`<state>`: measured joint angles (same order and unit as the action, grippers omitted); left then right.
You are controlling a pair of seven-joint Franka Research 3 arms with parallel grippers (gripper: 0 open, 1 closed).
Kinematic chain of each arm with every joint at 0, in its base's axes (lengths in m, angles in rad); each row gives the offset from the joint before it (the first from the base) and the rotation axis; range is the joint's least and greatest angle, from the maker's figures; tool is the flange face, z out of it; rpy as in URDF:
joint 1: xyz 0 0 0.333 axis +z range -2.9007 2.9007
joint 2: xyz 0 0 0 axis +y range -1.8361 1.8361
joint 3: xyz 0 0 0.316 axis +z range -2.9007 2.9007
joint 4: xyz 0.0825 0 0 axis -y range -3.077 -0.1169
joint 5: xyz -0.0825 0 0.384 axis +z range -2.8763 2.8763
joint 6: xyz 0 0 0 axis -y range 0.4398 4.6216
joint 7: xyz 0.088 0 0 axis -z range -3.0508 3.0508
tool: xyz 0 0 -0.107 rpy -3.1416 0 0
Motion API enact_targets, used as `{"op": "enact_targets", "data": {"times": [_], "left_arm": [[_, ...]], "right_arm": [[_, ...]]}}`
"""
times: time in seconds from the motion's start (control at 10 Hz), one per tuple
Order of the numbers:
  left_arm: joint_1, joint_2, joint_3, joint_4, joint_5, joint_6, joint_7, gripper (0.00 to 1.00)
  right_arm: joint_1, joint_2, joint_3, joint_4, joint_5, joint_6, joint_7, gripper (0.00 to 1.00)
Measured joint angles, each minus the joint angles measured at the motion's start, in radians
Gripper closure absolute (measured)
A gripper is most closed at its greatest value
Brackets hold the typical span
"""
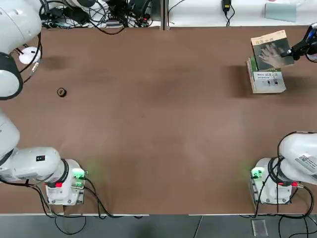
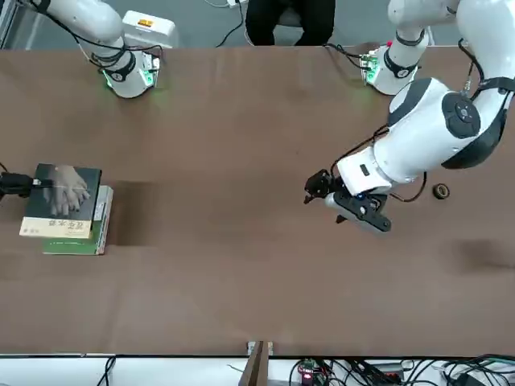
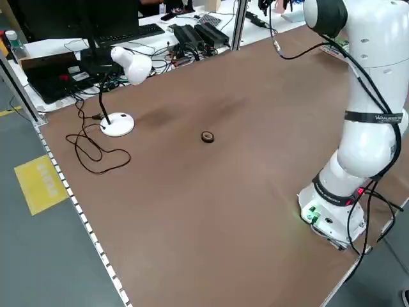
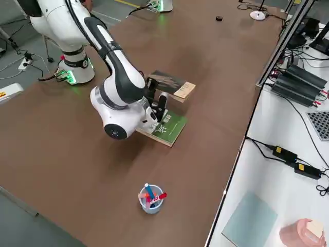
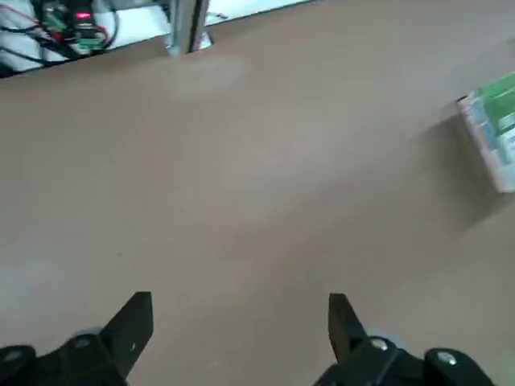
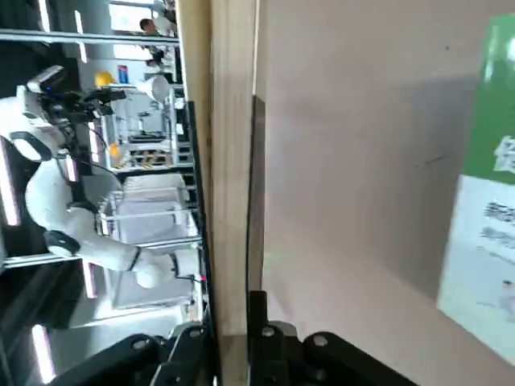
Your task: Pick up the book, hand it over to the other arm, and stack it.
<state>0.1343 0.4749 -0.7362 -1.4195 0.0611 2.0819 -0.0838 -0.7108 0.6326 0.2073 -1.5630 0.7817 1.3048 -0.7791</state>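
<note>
Book [image 1: 271,48]: thin, dark cover with pale hand; partly over the thicker green-and-white book [image 1: 268,81] at the table's far right; contact not clear.
Right gripper [image 1: 297,49]: clamped tight on the thin book's right edge.
Left gripper [image 2: 342,199]: fingers spread wide, empty, above bare table [image 1: 148,124].
Top view: small dark ring [image 1: 61,92] at left.
Right side view only: cup of pens [image 4: 150,198] near the table's right edge.
Left side view: white desk lamp [image 3: 125,89].
</note>
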Motion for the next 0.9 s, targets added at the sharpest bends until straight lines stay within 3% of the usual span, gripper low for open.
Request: {"op": "enact_targets", "data": {"times": [0.3, 0.5, 0.7, 0.9], "left_arm": [[0.037, -0.013, 0.01, 0.001, 0.05, -0.076, 0.003, 0.01], [0.036, -0.022, 0.054, 0.001, 0.054, -0.13, 0.009, 0.01], [0.002, -0.037, 0.146, 0.001, 0.055, -0.177, 0.042, 0.0], [-0.089, -0.067, 0.32, 0.003, 0.055, -0.214, 0.117, 0.0]], "right_arm": [[-0.004, 0.043, 0.005, 0.06, -0.078, 0.0, 0.001, 0.85], [-0.016, 0.065, 0.005, 0.081, -0.108, 0.0, -0.001, 0.85], [-0.033, 0.077, 0.005, 0.089, -0.125, 0.007, -0.007, 0.85], [-0.051, 0.084, 0.004, 0.092, -0.127, 0.041, -0.015, 0.85]]}}
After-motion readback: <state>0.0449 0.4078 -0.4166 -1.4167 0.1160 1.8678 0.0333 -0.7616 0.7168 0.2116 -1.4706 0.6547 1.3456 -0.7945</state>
